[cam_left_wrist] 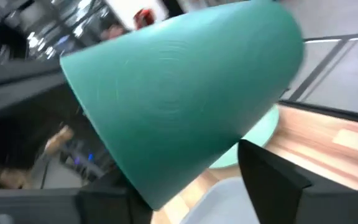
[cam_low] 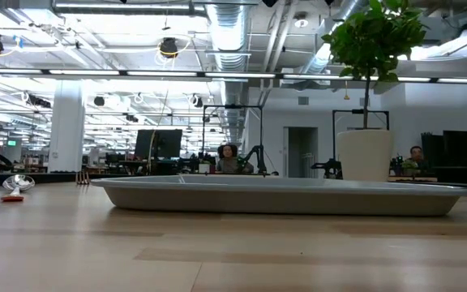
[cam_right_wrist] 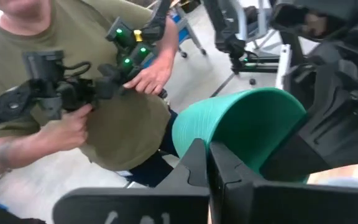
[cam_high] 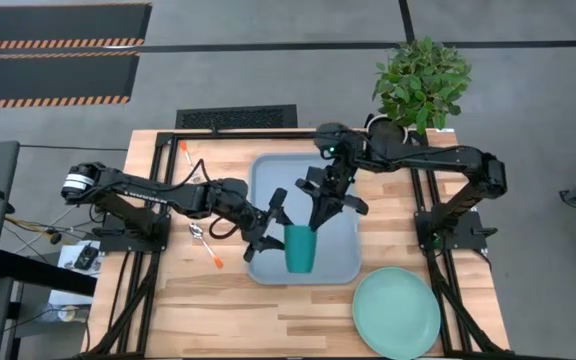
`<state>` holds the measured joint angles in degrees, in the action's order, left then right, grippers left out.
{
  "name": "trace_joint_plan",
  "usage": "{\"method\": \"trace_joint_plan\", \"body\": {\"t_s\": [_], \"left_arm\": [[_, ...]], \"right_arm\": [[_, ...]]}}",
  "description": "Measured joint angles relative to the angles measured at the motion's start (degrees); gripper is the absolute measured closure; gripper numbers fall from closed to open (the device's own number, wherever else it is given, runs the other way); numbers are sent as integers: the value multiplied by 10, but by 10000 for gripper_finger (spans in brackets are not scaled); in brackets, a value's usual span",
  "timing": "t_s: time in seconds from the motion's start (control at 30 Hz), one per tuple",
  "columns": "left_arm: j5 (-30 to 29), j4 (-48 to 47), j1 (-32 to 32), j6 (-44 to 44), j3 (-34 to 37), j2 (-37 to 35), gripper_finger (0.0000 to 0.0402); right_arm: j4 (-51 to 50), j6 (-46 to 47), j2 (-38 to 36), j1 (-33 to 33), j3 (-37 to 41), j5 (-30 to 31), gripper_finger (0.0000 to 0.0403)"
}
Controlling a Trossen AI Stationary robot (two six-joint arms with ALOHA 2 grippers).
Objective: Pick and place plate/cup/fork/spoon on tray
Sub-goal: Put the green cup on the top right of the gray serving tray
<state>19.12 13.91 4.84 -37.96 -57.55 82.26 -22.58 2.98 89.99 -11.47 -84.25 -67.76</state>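
Wooden table (cam_high: 268, 310) carries our light blue-grey rectangular tray (cam_high: 343, 265); above its 6 o'clock edge we hold the dark green cylindrical cup (cam_high: 301, 249), right claw (cam_high: 319, 222) clamped on its rim, left claw (cam_high: 271, 226) apart beside it. Light, stiff, probably slippery: grip the rim.

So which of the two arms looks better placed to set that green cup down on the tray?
The right one, probably. The right gripper is shut on the cup's rim above the tray, while the left gripper beside it is open.
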Motion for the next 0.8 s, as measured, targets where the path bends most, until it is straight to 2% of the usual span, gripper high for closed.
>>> {"method": "trace_joint_plan", "body": {"t_s": [0.2,0.4,0.5,0.6,0.77,0.8], "left_arm": [[-96,-15,-1,106,0,-4,152],[-121,-65,-9,185,0,-11,148],[-140,-88,-13,241,0,-12,150],[-139,-106,-18,284,0,-12,150],[-159,-137,-30,361,0,-12,151],[-163,-143,-34,376,0,-12,151]], "right_arm": [[-79,-13,-23,-20,0,24,401],[-206,-74,-54,-29,0,136,401],[-251,-76,-72,-28,0,191,401],[-282,-75,-90,-19,0,266,401],[-361,-72,-107,-1,0,482,401],[-373,-72,-107,2,0,511,400]]}}
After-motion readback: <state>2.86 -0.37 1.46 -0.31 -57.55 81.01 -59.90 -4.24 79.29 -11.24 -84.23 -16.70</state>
